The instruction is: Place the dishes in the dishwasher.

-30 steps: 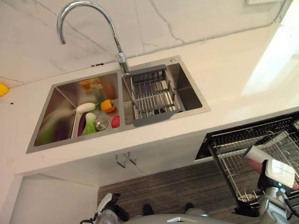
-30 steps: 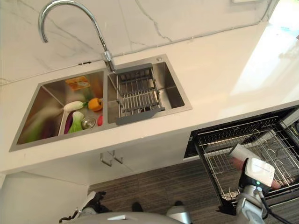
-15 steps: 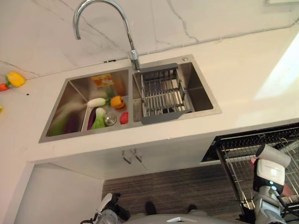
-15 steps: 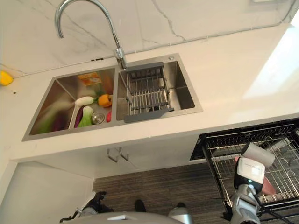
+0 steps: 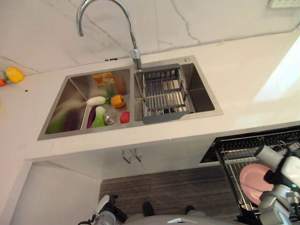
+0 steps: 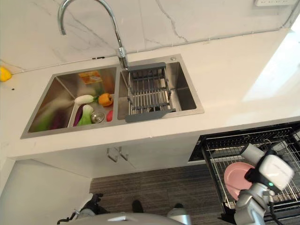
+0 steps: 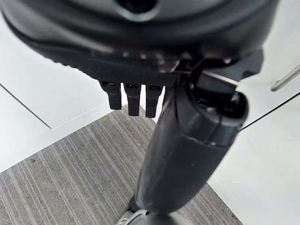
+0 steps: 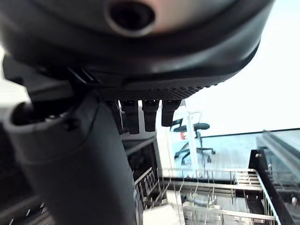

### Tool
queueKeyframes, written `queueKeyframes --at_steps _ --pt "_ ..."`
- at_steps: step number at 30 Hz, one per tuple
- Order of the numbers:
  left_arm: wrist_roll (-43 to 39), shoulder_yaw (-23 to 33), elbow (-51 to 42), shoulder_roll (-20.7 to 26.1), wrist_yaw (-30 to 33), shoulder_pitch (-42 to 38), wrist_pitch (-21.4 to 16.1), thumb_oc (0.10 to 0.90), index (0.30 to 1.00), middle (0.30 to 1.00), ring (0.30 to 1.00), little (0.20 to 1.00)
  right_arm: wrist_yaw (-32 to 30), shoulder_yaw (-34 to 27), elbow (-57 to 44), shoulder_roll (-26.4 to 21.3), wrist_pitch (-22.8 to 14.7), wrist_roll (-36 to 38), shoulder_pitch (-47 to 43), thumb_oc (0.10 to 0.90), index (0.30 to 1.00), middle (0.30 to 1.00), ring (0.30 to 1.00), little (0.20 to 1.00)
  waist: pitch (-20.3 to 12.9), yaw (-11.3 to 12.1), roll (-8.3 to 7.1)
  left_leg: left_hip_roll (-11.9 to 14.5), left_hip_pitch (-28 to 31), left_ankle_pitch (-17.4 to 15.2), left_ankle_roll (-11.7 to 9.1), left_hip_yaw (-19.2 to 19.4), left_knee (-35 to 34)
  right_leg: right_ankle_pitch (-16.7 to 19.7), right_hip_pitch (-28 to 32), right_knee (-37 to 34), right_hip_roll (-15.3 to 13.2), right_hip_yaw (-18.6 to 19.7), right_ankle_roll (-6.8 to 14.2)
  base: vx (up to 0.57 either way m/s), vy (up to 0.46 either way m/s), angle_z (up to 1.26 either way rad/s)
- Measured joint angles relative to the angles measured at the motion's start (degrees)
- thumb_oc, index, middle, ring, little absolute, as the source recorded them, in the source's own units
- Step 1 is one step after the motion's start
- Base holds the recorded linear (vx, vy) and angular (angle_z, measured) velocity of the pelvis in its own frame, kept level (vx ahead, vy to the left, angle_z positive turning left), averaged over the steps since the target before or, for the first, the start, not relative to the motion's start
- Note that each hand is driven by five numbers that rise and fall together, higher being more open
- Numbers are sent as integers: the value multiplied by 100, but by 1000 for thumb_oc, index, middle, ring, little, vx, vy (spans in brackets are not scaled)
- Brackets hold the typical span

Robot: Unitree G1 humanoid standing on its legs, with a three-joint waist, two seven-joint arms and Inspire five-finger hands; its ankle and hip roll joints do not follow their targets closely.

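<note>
A pink plate (image 5: 253,183) rests in the pulled-out wire rack (image 6: 216,157) of the dishwasher at the lower right. My right hand (image 6: 257,176) is at the plate's right edge, with a white cup beside it in the rack. Its wrist view has the fingers (image 8: 144,114) straight over the rack wires (image 8: 213,194) with nothing between them and the thumb. My left hand (image 5: 107,208) hangs low above the striped floor, fingers (image 7: 133,99) straight and empty.
A steel double sink (image 5: 65,96) is set in the white counter. Its left basin holds vegetables (image 5: 98,117). A grey drain rack (image 5: 162,92) sits in the right basin under a curved tap (image 5: 135,58). A yellow pepper (image 5: 13,74) lies on the counter's far left.
The right hand has let go of the pink plate, which now lies in the rack. The camera has shifted slightly.
</note>
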Motion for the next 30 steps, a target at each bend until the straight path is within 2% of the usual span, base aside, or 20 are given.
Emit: queueKeyframes --at_steps 2,5,9,10,11,12,14,16,19,20,24,25,29,30 --pt "3 24 -16 -6 16 -24 76 800 900 900 900 900 -221 -428 -304 86 -44 386 197 800 900 900 900 900 4 -43 -27 0 8 -3 -4 22 1 -1 -8 0 0 26 0 4 3 -3" --pt "6 30 -15 3 33 25 118 800 900 900 900 900 -572 -662 -301 92 -83 623 403 800 900 900 900 900 4 -157 -59 2 25 -8 -8 49 0 -2 -7 0 0 54 0 -3 11 -7" --pt "10 -30 -12 -2 41 15 155 800 900 900 900 900 -880 -972 271 130 -107 979 562 800 900 900 900 900 5 -296 -74 20 80 -33 -31 175 0 -1 -19 -1 4 183 1 -10 19 -15" --pt "10 -37 -8 -9 40 7 159 800 900 900 900 900 -906 -1019 331 147 -105 1044 610 590 585 585 585 585 1 -311 -66 22 79 -38 -37 189 0 -1 -26 -1 4 198 1 12 31 -11" --pt "10 -44 -10 -17 40 6 158 800 900 900 900 900 -955 -1078 455 180 -101 1110 708 500 451 451 451 451 -4 -336 -56 23 75 -40 -39 199 0 -1 -37 -1 4 210 1 -15 44 -10" --pt "14 -45 -16 -24 37 10 148 800 900 900 900 900 -990 -1157 822 194 66 1119 917 400 300 300 300 300 -11 -364 -37 25 76 -57 -43 231 -1 -5 -52 -2 4 242 -2 -16 43 -11" --pt "11 -86 -27 -26 54 23 146 800 900 900 900 900 -1057 -1357 1317 224 187 1227 963 400 300 300 300 300 -18 -406 -5 29 69 -67 -37 299 0 -4 -100 0 3 313 -1 -17 27 -17" --pt "10 -130 -56 -55 55 94 138 800 900 900 900 900 -1254 -1823 1455 390 271 1771 995 400 300 300 300 300 -18 -547 93 27 64 -96 -39 347 0 -3 -126 -1 -4 361 0 -6 29 -15" --pt "2 -135 -73 -117 56 54 103 800 900 900 900 900 -1374 -1855 1768 469 266 2119 1067 400 300 300 300 300 -6 -638 193 28 60 -106 -50 358 -1 -4 -139 -1 -4 382 -1 -35 32 -7" --pt "-3 -137 -133 -195 56 54 52 800 900 900 900 900 -1367 -1657 1694 545 261 2269 1114 400 300 300 300 300 -1 -671 319 28 -1 -107 -50 399 -1 9 -216 -1 -16 362 9 -46 24 -11" --pt "-12 -147 -146 -384 49 25 41 800 900 900 900 900 -1177 -1374 1398 600 0 2552 1001 400 300 300 300 300 37 -742 533 23 -49 -103 -45 418 0 36 -280 -1 -30 349 13 -62 18 -4" --pt "-20 -360 -224 -365 37 38 42 800 900 900 900 900 -1003 -953 1722 404 -231 2822 653 400 300 300 300 300 59 -677 611 24 -80 -87 -38 413 1 53 -317 0 -29 343 0 -39 18 3" --pt "-17 -633 -323 -344 -64 -28 15 800 900 900 900 900 -418 -123 2536 -122 -324 3072 -591 400 300 300 300 300 148 -456 771 2 -115 -44 -4 346 1 83 -284 0 -45 270 7 -11 -7 11" --pt "-19 -737 -355 -335 -91 -52 -72 800 900 900 900 900 -228 34 3173 -411 -257 3229 -1061 400 300 300 300 300 169 -364 819 -14 -93 -34 -1 285 2 83 -246 0 -58 187 9 7 -19 27"
